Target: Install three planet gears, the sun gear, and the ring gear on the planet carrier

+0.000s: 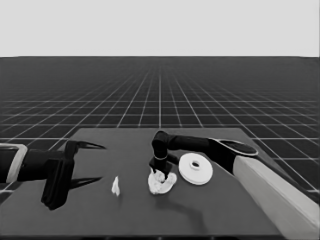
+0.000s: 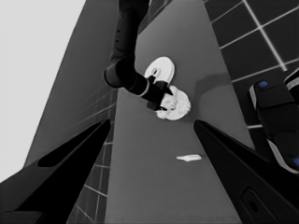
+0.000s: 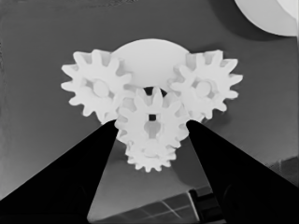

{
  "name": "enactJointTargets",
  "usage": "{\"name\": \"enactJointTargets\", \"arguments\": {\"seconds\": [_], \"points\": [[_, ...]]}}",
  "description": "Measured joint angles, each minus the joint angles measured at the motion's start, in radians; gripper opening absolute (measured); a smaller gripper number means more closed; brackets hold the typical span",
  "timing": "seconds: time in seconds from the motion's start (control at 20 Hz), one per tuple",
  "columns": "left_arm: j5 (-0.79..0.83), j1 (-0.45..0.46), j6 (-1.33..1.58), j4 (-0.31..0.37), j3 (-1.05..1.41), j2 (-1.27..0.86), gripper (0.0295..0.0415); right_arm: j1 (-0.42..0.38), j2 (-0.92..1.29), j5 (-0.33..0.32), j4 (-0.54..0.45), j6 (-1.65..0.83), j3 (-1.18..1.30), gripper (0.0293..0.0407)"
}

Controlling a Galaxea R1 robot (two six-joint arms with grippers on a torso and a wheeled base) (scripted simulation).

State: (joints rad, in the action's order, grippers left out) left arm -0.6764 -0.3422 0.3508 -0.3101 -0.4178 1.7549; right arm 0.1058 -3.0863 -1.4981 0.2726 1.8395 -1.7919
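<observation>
The smaller round part [image 1: 169,186] lies mid-table. Three planet gears sit on it: one [image 3: 96,87], a second [image 3: 206,87], and a third [image 3: 148,157] half hidden under the middle one. My right gripper [image 1: 159,173] stands straight over the cluster, shut on the sun gear [image 3: 152,119], which sits between the three gears over the part's centre hole. The smaller round part [image 3: 149,56] shows behind them. The larger round part [image 1: 195,168] lies just right of the cluster, apart from it. My left gripper [image 1: 95,164] waits open over the table's left end.
A thin white piece [image 1: 116,186] lies between the left gripper and the gear cluster. The right arm [image 1: 270,185] crosses the table's right side. Dark machinery with blue lights [image 2: 275,121] stands past the table's edge.
</observation>
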Motion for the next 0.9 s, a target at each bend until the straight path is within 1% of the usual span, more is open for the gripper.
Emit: {"name": "enactJointTargets", "arguments": {"seconds": [0.9], "points": [[0.0,0.0,0.0,0.0,0.0,0.0,0.0385,0.0,0.0,0.0,0.0,0.188,0.0,0.0309]]}}
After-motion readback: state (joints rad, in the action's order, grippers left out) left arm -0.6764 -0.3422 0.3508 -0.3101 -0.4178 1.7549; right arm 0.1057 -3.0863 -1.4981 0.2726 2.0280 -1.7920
